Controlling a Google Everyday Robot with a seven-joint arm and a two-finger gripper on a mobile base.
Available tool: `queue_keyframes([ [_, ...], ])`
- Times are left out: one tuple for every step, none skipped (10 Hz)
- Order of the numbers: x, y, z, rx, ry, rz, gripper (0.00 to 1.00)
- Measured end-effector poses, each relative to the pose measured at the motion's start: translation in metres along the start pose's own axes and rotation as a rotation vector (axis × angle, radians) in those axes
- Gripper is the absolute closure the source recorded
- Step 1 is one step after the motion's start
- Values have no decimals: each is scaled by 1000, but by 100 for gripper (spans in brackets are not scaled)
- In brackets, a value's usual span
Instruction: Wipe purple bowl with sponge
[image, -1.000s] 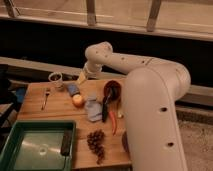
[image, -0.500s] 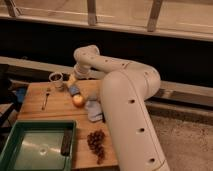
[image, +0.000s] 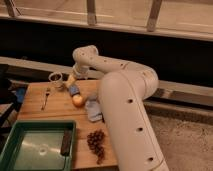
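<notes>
The arm has swung left across the table (image: 54, 109), and its forearm now covers the table's right side. The gripper (image: 73, 81) has come down at the far edge, just above the sponge (image: 74, 90), with its jaws wide and holding nothing. The sponge lies on the table between the cup (image: 56, 79) and the apple (image: 78, 100). The purple bowl is not visible and is probably hidden behind the arm. This appears to be the approach to grasp the sponge; wiping has not begun.

Dim, warm light from above, deep darkness behind, faint soft shadows, overall blur.
</notes>
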Motion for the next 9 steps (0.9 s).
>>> queue_keyframes([
  [0,3,9,-15,1,-3,20],
  [2,6,21,-30,1,-4,20],
  [5,10,33,-44,2,-5,20],
  [8,13,45,-61,4,-2,20],
  [11,16,52,-77,7,3,20],
  [14,17,58,-89,12,7,20],
  [15,21,67,-105,20,8,20],
  [15,24,73,-116,28,6,20],
  [14,27,77,-123,31,4,20],
])
